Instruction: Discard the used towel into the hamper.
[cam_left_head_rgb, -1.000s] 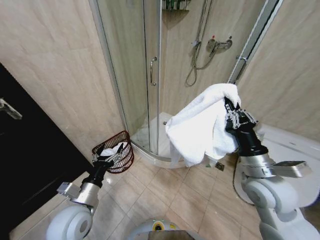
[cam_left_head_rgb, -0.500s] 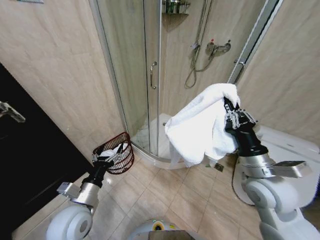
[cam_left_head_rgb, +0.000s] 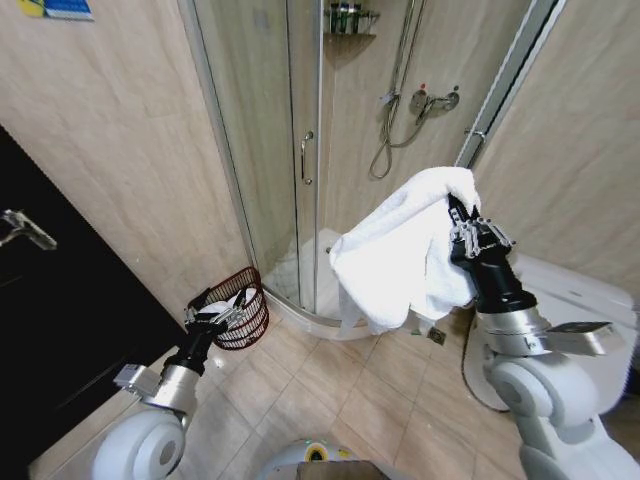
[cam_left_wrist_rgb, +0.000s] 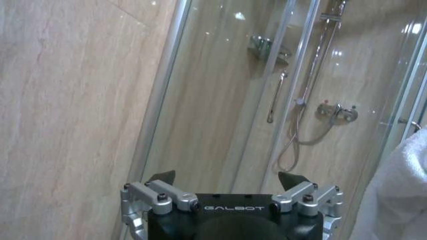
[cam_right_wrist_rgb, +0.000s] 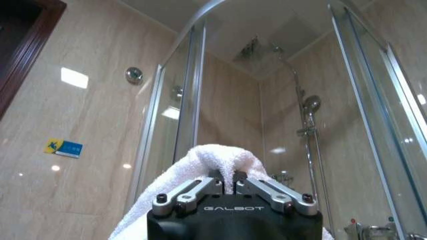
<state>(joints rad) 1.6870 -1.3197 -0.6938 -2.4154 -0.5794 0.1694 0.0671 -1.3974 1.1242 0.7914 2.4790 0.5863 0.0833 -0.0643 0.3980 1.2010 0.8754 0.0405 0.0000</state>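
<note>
Here, the curved glass shower enclosure (cam_left_head_rgb: 290, 150) fills the upper middle of the head frame. Right of centre, the thick white terry towel (cam_left_head_rgb: 400, 255) hangs in folds from the right gripper (cam_left_head_rgb: 462, 228), whose fingers are clenched on its top edge. At lower left, the small round dark reddish-brown open-weave hamper (cam_left_head_rgb: 243, 310) stands on the beige tiled floor (cam_left_head_rgb: 330, 390) beside the shower's base; the left gripper (cam_left_head_rgb: 216, 313), fingers spread and holding nothing, hovers just before it.
</note>
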